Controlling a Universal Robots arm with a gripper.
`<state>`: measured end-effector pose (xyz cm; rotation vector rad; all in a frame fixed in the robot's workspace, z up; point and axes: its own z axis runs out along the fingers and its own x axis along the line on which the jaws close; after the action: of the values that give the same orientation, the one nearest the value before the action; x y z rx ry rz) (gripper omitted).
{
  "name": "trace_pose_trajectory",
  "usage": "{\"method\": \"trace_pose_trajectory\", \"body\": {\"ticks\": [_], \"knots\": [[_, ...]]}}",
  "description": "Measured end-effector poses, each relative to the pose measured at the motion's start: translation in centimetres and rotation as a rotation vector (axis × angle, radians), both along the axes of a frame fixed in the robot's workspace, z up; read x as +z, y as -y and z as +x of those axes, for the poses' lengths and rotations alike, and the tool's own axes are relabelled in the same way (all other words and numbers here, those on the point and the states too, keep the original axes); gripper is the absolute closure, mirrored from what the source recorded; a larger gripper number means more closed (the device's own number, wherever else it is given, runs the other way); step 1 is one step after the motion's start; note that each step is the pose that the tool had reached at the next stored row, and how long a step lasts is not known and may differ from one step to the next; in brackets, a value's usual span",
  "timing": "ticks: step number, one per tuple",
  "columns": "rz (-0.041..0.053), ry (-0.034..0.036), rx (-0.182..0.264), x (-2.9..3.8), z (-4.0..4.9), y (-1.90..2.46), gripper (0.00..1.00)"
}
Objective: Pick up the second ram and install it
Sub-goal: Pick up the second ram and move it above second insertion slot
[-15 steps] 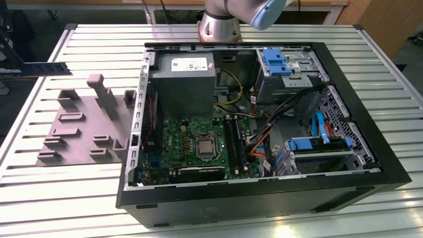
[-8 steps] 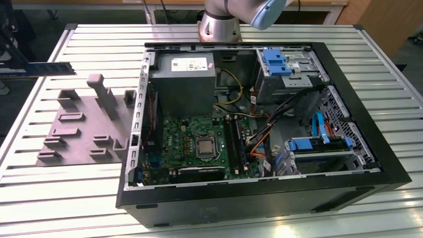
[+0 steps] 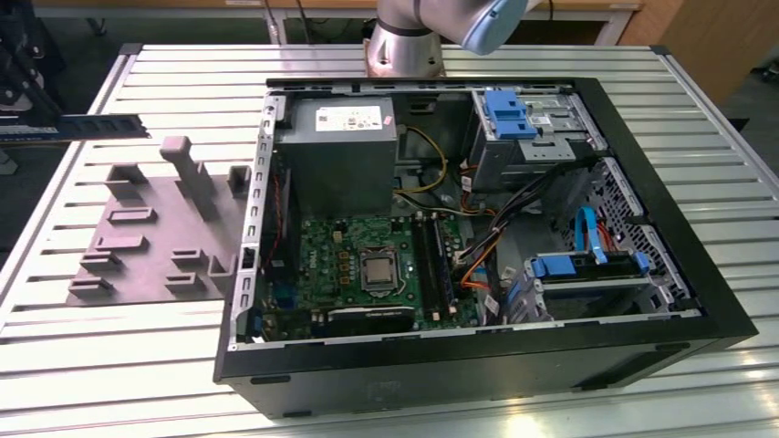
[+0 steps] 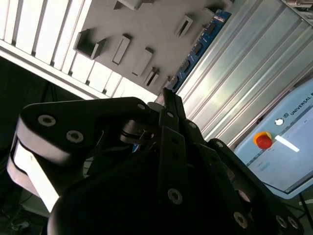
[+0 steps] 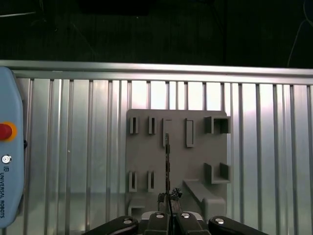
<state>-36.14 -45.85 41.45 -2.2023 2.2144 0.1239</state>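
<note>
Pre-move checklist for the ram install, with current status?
1. second ram gripped in hand: ok, shut on it.
2. second ram apart from grey holder: ok, held in the air.
3. case side open: ok.
4. motherboard slots free: cannot tell.
5. cables off the slots: cannot tell, they run close beside.

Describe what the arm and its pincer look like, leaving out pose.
The arm is a silver-grey metal tube with a light blue joint cap. In the second wrist view the pincer is matte black, built of flat bar linkages with rounded ends, dotted with round silver screw heads, beside a pale band.
</note>
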Motion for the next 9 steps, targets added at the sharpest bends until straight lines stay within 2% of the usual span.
{"method": "trace_pose_trajectory", "body": {"ticks": [9], "knots": [[0.0,0.0,0.0,0.0,0.81,0.0,0.88]]}}
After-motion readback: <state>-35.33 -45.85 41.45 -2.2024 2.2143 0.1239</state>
